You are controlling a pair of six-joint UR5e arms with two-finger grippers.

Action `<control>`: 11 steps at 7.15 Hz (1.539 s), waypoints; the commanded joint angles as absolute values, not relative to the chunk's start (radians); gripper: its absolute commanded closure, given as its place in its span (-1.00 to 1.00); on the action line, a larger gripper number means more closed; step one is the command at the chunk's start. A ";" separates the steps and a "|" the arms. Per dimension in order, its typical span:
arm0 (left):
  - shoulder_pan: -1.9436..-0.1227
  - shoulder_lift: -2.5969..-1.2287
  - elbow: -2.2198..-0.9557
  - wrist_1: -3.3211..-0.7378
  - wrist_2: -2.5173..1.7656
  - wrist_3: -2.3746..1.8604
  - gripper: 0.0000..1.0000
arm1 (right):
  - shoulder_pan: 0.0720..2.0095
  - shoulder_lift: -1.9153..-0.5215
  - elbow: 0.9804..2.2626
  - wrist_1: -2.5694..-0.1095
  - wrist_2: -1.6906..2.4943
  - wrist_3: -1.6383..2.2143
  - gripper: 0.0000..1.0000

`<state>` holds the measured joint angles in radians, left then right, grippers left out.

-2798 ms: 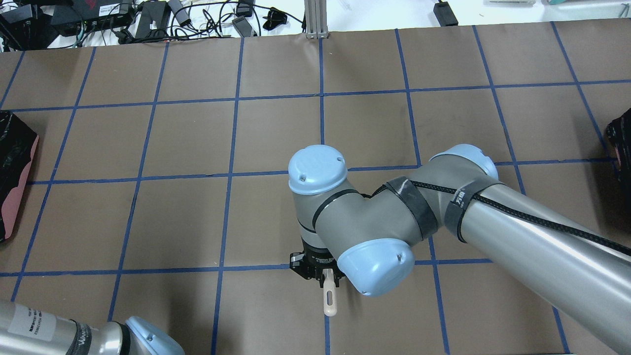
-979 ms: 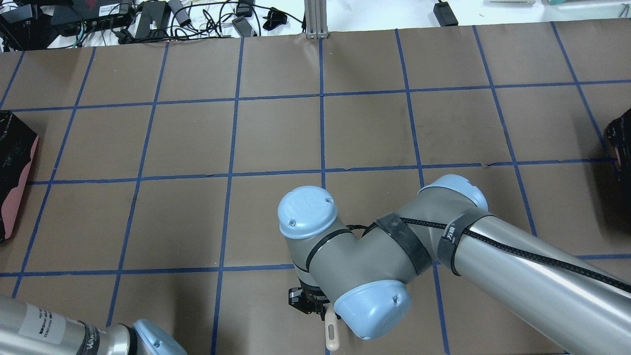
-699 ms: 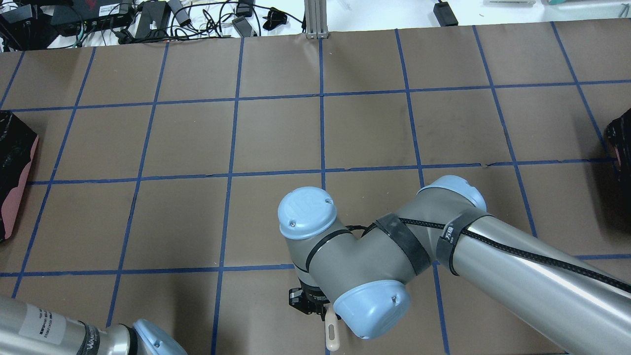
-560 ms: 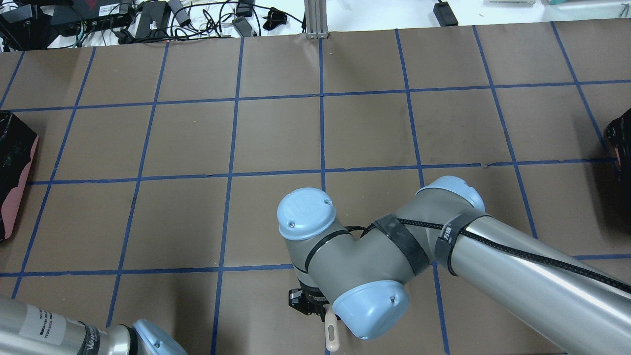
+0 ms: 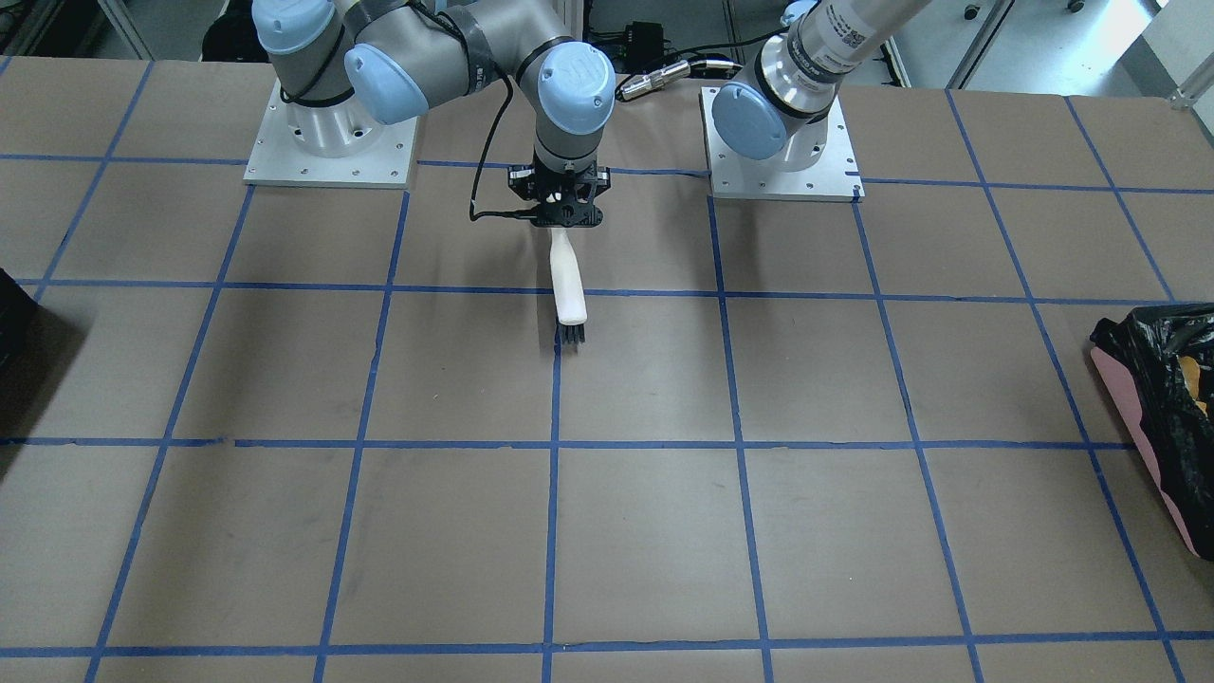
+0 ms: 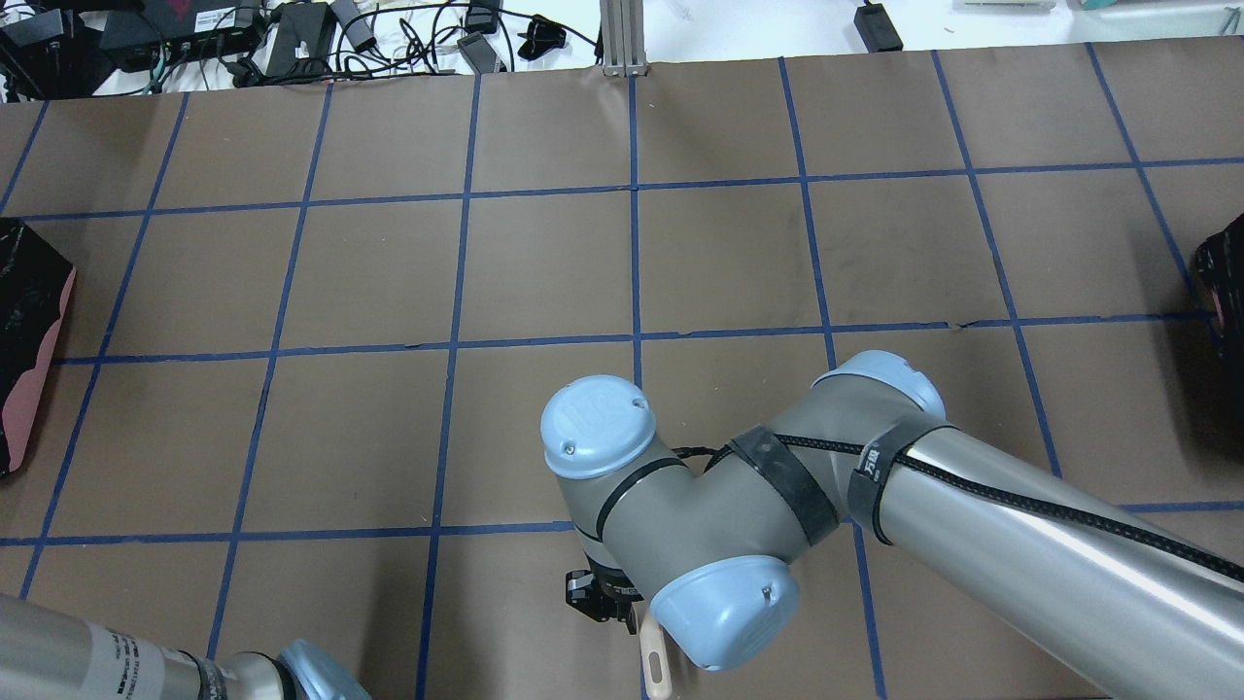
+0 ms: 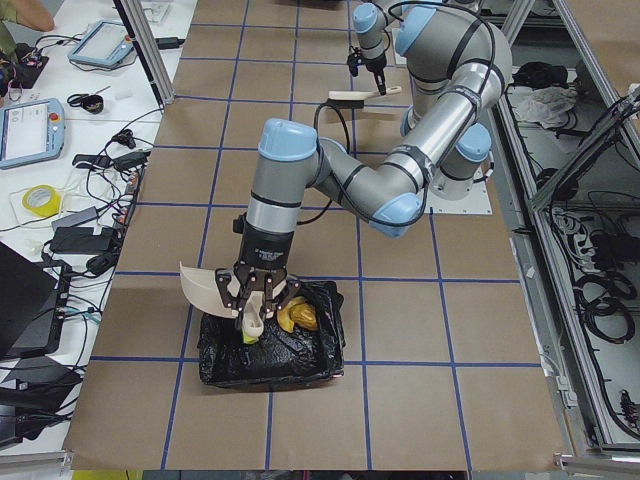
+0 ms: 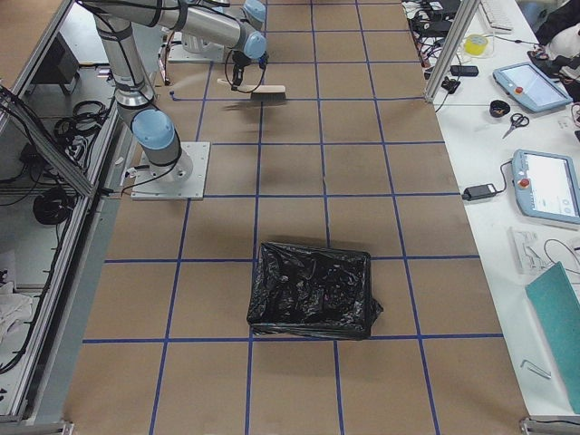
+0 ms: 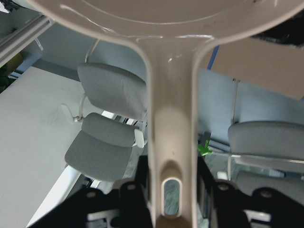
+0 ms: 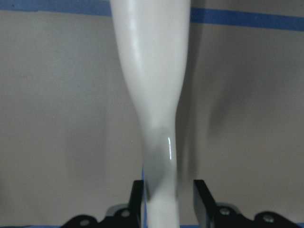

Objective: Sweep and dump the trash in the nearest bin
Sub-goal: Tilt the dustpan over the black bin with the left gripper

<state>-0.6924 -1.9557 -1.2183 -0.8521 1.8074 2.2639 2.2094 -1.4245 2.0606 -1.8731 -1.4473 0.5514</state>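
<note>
Clenching the left gripper (image 7: 262,293) on the handle of the white plastic dustpan (image 7: 203,287), and holding that pan tipped on edge right above the pink-sided bin (image 7: 270,365) lined with a crinkled glossy black bag, near the left end of the brown blue-gridded worktop (image 5: 645,531). Showing small glossy yellow trash pieces (image 7: 297,317) lying inside the bin on the liner, just beside the gripper. Grasping the white black-bristled brush (image 5: 569,285) by its handle in the right gripper (image 5: 566,211), close to the robot's base, and holding it level above the worktop, bristles down, well apart from the bin.
</note>
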 commanded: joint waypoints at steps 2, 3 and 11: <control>-0.874 -1.866 -1.232 -1.110 1.825 1.857 1.00 | 2.210 -1.424 2.060 -1.875 -1.454 0.549 -0.45; -0.940 -1.849 -1.232 -1.202 1.813 1.721 1.00 | 2.210 -1.424 2.060 -1.875 -1.454 0.549 -0.46; -1.267 -1.795 -1.347 -1.325 1.810 0.935 1.00 | 2.194 -1.454 1.941 -1.846 -1.497 0.537 -0.82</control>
